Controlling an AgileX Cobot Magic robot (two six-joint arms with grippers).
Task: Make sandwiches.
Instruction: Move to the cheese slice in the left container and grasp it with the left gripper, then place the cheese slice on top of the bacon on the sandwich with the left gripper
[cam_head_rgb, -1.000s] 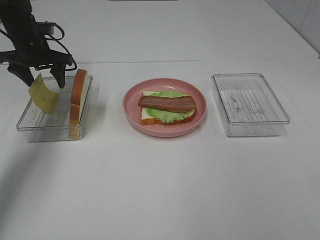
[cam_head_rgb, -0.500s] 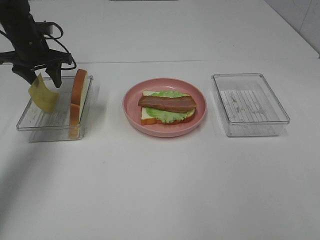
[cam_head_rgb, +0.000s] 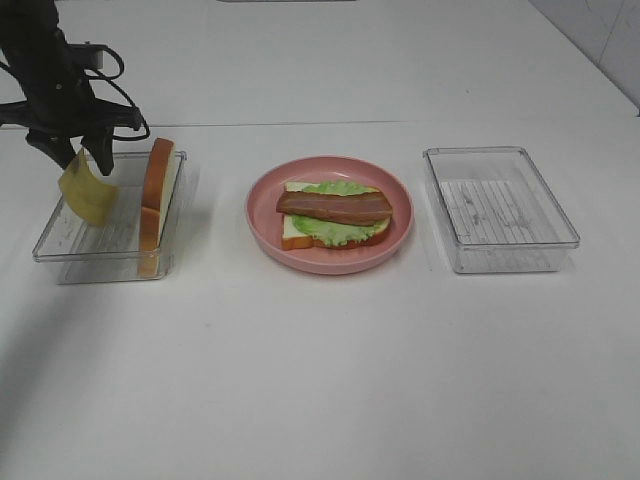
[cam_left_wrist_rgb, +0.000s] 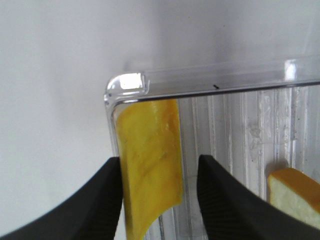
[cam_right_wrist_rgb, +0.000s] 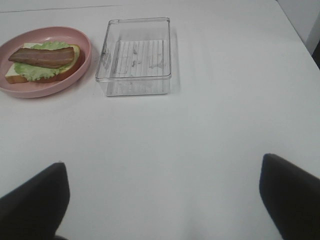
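left tool (cam_left_wrist_rgb: 159, 162) straddles the yellow cheese slice (cam_left_wrist_rgb: 150, 170), jaws half apart: one finger touches its edge, a gap shows at the other. cheese leans in the clear tray (cam_head_rgb: 105, 235) at 9 o'clock of the pink plate (cam_head_rgb: 258, 215), beside upright bread (cam_head_rgb: 155, 190). on the plate lie a bottom slice (cam_head_rgb: 292, 232), lettuce (cam_head_rgb: 330, 228) and bacon (cam_head_rgb: 333, 206). right tool (cam_right_wrist_rgb: 162, 165) gapes wide over the desk (cam_head_rgb: 320, 380).

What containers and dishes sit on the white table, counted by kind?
Clear rectangular plastic trays: 2
Pink round plate: 1
Total: 3
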